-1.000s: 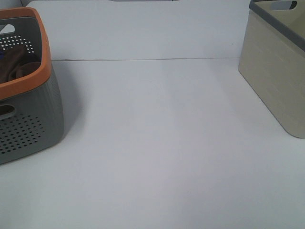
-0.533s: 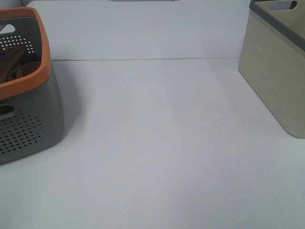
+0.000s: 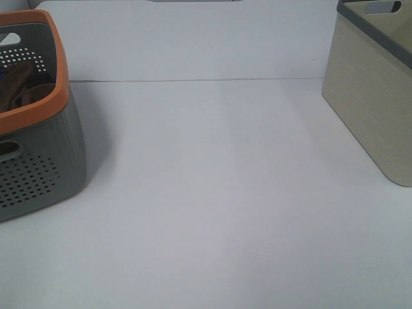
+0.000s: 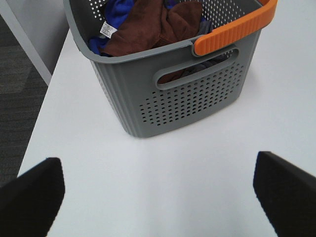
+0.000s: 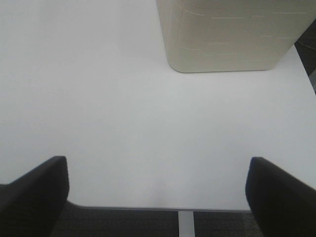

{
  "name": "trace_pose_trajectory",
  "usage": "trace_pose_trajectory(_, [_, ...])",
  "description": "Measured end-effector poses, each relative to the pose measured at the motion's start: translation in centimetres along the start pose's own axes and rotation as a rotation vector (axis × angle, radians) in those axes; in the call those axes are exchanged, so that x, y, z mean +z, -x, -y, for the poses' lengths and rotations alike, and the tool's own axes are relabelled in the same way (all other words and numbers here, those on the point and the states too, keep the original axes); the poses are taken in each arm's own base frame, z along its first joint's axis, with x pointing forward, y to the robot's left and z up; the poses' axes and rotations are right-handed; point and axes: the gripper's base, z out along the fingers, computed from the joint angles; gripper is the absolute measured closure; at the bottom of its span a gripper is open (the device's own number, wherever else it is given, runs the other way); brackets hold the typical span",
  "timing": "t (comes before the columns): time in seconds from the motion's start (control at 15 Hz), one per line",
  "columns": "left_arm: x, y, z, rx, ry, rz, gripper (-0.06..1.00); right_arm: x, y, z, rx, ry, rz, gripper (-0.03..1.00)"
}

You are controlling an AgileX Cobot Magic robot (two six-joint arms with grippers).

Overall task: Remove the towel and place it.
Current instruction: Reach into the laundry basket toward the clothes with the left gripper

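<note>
The dark reddish-brown towel (image 4: 153, 24) lies crumpled in a grey basket with an orange rim (image 4: 177, 94), on top of a blue cloth (image 4: 116, 10); a small white tag (image 4: 107, 29) shows at its edge. In the exterior high view the basket (image 3: 38, 154) stands at the left edge with the towel (image 3: 19, 87) partly visible inside. My left gripper (image 4: 158, 197) is open and empty, held back from the basket above the table. My right gripper (image 5: 158, 197) is open and empty over the table's front edge. Neither arm shows in the exterior high view.
A beige bin with a grey rim (image 3: 376, 84) stands at the far right; it also shows in the right wrist view (image 5: 232, 34). The white table (image 3: 219, 193) stretches between the basket and the bin. The table's left edge drops to dark floor (image 4: 19, 89).
</note>
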Motion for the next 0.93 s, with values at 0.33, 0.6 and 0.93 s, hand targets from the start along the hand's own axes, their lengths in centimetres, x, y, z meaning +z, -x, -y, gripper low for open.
trace_pose_trajectory(0.33, [-0.2,8.3,-0.7,0.034,-0.02,-0.188,-0.05,0.0,0.0,0.0,0.0,0.0,0.0,0.11])
trace_pose_trajectory(0.6, [3.0,15.7,-1.4,0.162,-0.045,-0.26,-0.05,0.0,0.0,0.0,0.0,0.0,0.0,0.11])
trace_pose_trajectory(0.93, [9.2,22.4,-2.0,0.382,-0.092,-0.317,-0.05,0.0,0.0,0.0,0.0,0.0,0.0,0.11])
